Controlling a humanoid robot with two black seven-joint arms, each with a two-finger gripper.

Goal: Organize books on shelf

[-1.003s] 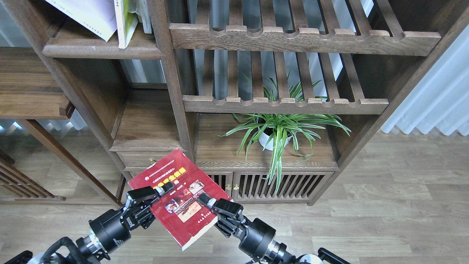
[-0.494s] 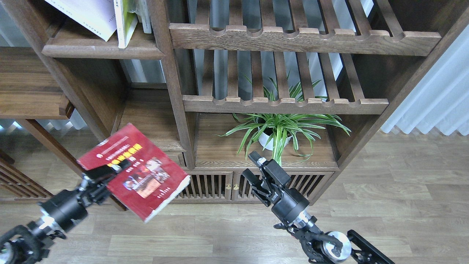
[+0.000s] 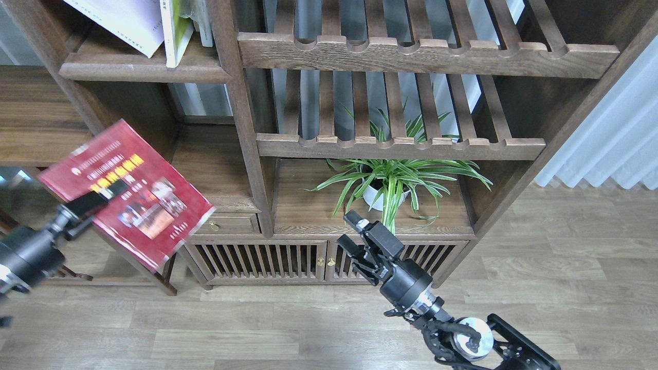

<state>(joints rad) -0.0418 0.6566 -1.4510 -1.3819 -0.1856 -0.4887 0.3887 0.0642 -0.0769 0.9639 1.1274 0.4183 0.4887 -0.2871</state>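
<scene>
My left gripper [image 3: 105, 195] is shut on the dark red book [image 3: 149, 205] with photos on its cover and holds it tilted in the air at the left, in front of the cabinet's lower left part. My right gripper [image 3: 349, 234] is open and empty, in front of the cabinet doors below the plant. The pale lavender-white book [image 3: 121, 20] and the yellow-green book [image 3: 177, 31] lean on the solid dark wood shelf [image 3: 139, 67] at the top left.
A potted spider plant [image 3: 390, 180] stands on the lower middle board. Slatted racks with notched rails [image 3: 421, 54] fill the middle and right bays. A small drawer [image 3: 226, 224] and slatted doors [image 3: 267, 262] sit low. White curtain [image 3: 611, 139] at right.
My left gripper has carried the red book up and to the left. My right gripper let go of the book, opened and drew back to the right, then shifted slightly.
</scene>
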